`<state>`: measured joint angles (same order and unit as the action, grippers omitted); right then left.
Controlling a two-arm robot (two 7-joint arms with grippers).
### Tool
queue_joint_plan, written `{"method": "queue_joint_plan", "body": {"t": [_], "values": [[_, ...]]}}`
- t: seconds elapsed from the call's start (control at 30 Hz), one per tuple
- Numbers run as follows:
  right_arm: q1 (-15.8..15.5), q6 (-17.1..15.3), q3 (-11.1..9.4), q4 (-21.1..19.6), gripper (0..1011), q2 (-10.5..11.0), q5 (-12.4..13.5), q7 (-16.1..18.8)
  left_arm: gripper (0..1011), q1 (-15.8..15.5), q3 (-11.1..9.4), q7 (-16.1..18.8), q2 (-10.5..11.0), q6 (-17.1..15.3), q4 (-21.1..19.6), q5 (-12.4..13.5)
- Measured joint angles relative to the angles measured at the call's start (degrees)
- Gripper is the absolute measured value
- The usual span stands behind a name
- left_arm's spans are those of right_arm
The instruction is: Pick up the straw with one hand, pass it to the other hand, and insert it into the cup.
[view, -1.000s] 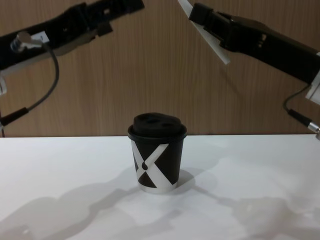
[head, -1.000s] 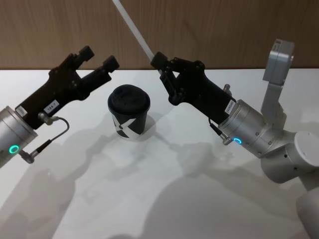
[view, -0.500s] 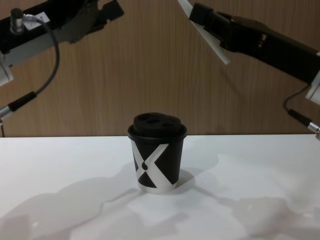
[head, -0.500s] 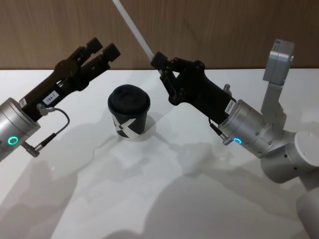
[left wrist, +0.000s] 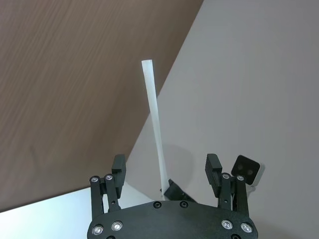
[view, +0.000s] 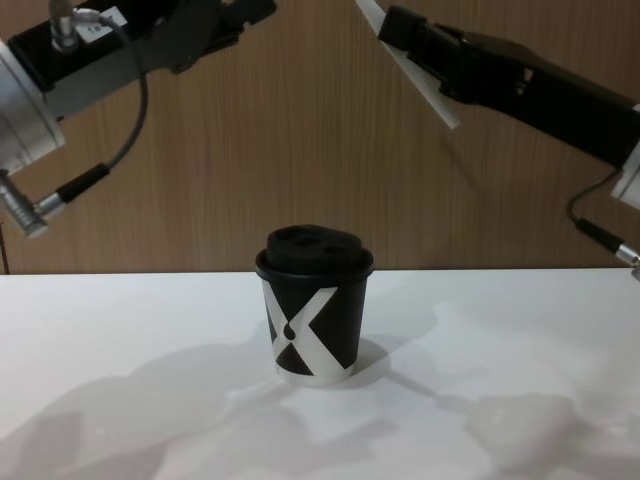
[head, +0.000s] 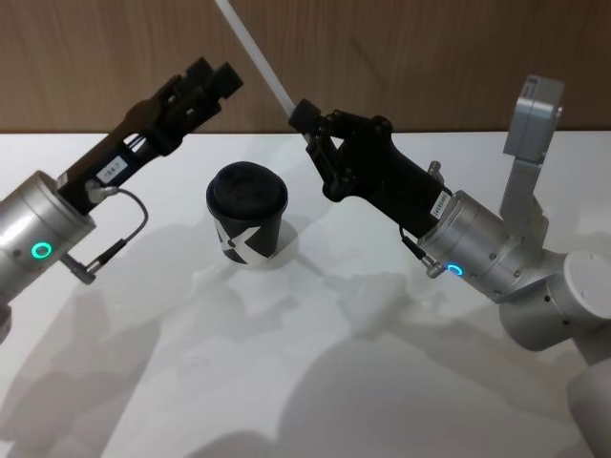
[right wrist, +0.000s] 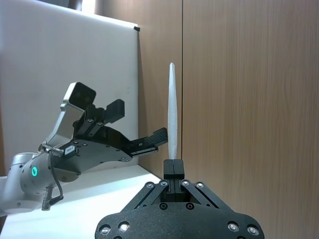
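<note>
- White counter (head: 286, 372) before a wooden wall (head: 430, 57) carries the cup (head: 247, 215);
- right gripper (head: 305, 119), raised right of the cup, grips the tilted straw (head: 253, 52) in closed fingers;
- left gripper (head: 216, 76), raised at left, fingers open.

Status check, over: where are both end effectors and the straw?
Right end effector shut on straw, held high, tilted. Left end effector open, up near straw, not touching. Cup upright, lidded, below. Nothing seen between them.
</note>
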<state>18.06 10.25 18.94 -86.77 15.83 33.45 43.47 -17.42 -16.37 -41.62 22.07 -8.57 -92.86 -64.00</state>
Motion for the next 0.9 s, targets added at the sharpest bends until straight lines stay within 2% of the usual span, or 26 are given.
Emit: {"method": "queue_joint_plan", "body": {"t": [0.33,0.9], "values": [[0.0,0.0,0.0,0.0,0,0.0,0.0,0.0,1000,-3.0,-1.6,-1.5,-1.6,-0.3,2.8,-1.5],[0.0,0.0,0.0,0.0,0,0.0,0.0,0.0,1000,-7.0,-4.1,-2.6,-3.6,-0.5,7.7,-2.3]]}}
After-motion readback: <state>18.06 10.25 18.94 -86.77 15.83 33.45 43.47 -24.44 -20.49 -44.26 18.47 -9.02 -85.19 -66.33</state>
